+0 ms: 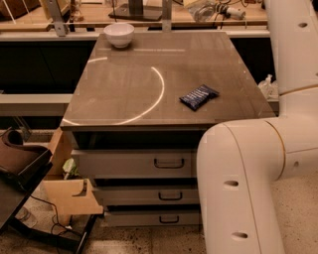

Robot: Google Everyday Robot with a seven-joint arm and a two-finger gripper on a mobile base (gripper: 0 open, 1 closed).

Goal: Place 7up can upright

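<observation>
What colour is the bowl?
The bowl is white, in the camera view. The gripper sits at the top edge, further right.

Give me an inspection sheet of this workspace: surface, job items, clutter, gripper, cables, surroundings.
Surface: grey table top, a bright curved reflection across it.
Job's things: 7up can, silvery, at the view's top edge beyond the table, beside the gripper; tilt unclear.
Clutter: white bowl at the far left; dark blue snack packet near the right edge.
Grippers: gripper at the top edge, past the table's far right corner.
Cables: dark cable on the floor, lower left.
Surroundings: drawers under the table; cardboard box at left.
</observation>
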